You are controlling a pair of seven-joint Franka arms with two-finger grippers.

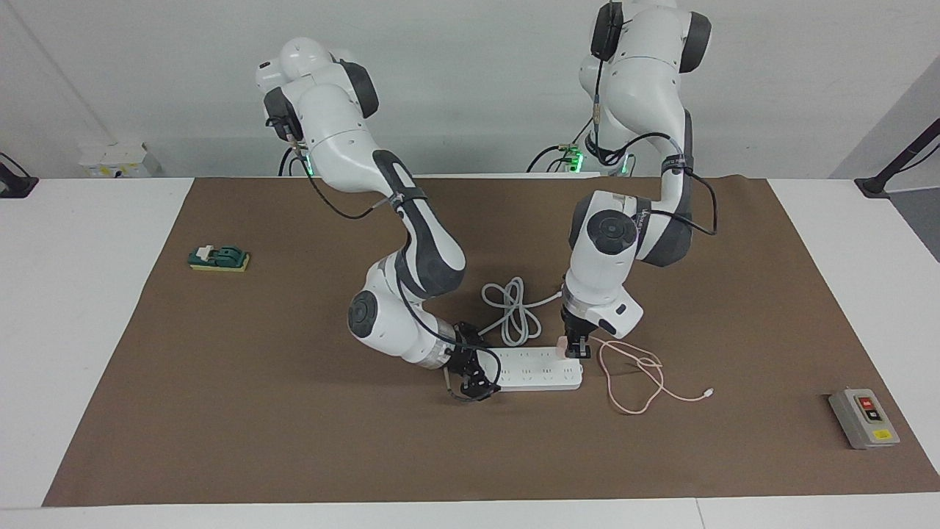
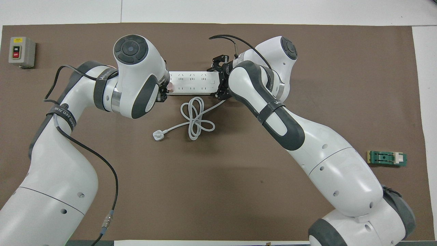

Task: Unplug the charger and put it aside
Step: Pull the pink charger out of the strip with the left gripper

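- Step in hand looks like the pull itself: the left claw (image 1: 576,351) is clamped on the pink charger (image 1: 562,345), which sits at the power strip (image 1: 536,369) end toward the left arm, apparently plugged in or just barely lifted, hard to say which.
- The right claw (image 1: 470,382) is down at the strip's other end and seems to be pinning it to the tabletop (image 1: 294,441); its fingers stand wide apart.
- The charger's thin pink cable (image 1: 631,378) loops loose on the mat beside the strip, white connector at its tip.
- Next move probably wants a straight upward pull with the strip held down, then a set-down on bare mat, minding the trailing cable.
- Writing: the grey switch box (image 2: 22,52) reads ON and OFF; the arm strap lettering isn't legible.
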